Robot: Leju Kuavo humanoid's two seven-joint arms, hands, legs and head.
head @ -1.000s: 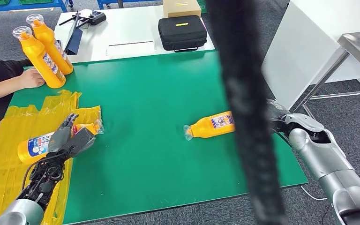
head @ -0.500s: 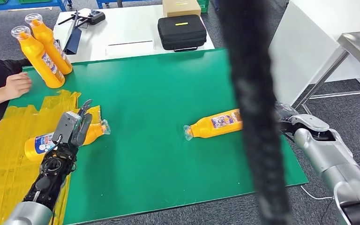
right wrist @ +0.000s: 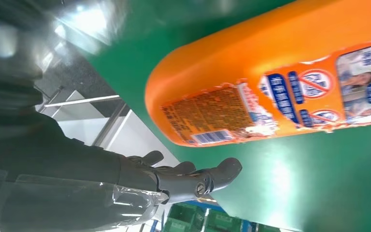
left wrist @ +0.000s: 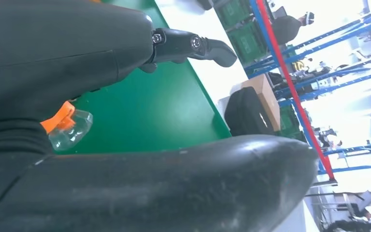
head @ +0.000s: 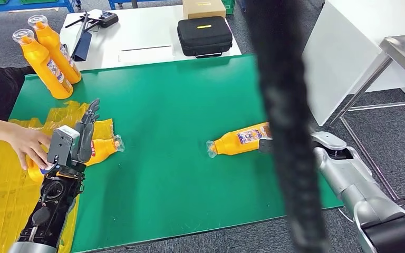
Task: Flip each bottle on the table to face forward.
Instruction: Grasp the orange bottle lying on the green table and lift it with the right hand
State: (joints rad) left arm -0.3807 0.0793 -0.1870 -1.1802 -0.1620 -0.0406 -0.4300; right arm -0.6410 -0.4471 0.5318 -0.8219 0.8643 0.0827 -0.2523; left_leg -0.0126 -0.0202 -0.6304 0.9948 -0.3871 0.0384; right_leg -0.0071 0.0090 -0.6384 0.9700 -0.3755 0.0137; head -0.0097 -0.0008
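Lying flat: two orange bottles on the green table (head: 179,174).
Left bottle (head: 97,149): at 9 o'clock from table centre, on its side on yellow plastic sheeting (head: 10,184), clear cap toward 3 o'clock.
Left hand (head: 74,141): over the left bottle's body, fingers straight and spread toward 12 o'clock; it is open and well above the bottle, not grasping it.
Person's hand (head: 26,145): at 9 o'clock of the left hand, on the same bottle's base end.
Right bottle (head: 240,140): at 3 o'clock of table centre, on its side, cap toward 9 o'clock, label up.
Right hand (right wrist: 174,176): released, fingers extended, just beside the right bottle's base, apart from it.
Upright pair (head: 47,55): two more orange bottles at 11 o'clock, touching.
Beyond the table: black case (head: 204,36) on a white table (head: 147,50) at 12 o'clock.
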